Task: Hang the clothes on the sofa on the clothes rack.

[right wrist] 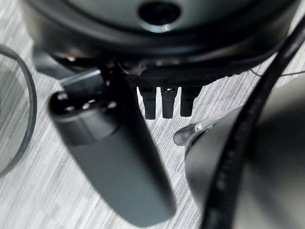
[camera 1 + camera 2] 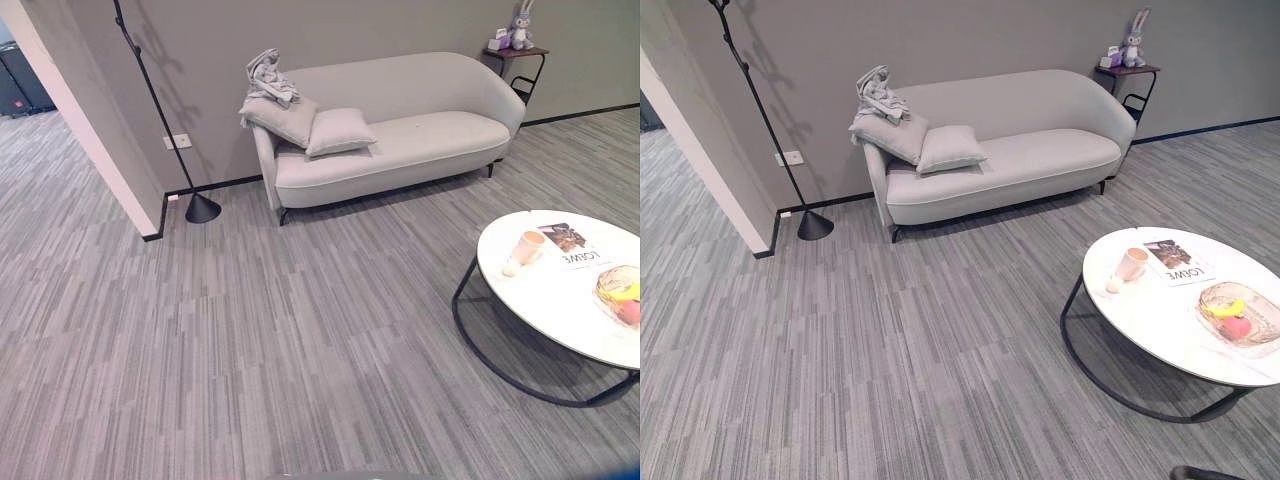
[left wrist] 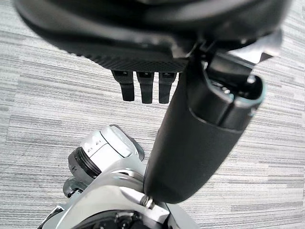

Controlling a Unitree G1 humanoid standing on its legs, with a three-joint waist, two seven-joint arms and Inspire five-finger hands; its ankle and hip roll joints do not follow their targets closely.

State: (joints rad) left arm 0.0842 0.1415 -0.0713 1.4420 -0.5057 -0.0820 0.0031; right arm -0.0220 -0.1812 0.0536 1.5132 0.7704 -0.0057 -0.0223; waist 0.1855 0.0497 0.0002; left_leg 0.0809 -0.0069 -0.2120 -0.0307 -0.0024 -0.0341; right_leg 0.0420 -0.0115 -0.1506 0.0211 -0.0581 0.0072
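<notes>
A crumpled grey bundle of clothes [image 2: 268,78] lies on the left end of a light grey sofa [image 2: 420,130], on top of a pillow, against the far wall. A thin black pole stand [image 2: 200,208] with a cone base rises left of the sofa, by the wall corner. My left hand [image 3: 200,138] hangs over bare floor, its fingers [image 3: 145,88] straight and holding nothing. My right hand [image 1: 114,157] hangs the same way, fingers [image 1: 164,102] straight and empty. Both hands are far from the sofa.
Two pillows [image 2: 338,130] rest at the sofa's left end. A round white table [image 2: 560,300] on a black ring frame stands at the right with a cup [image 2: 527,246], a magazine [image 2: 570,243] and a fruit bowl [image 2: 622,293]. A plush rabbit [image 2: 520,25] sits on a side table.
</notes>
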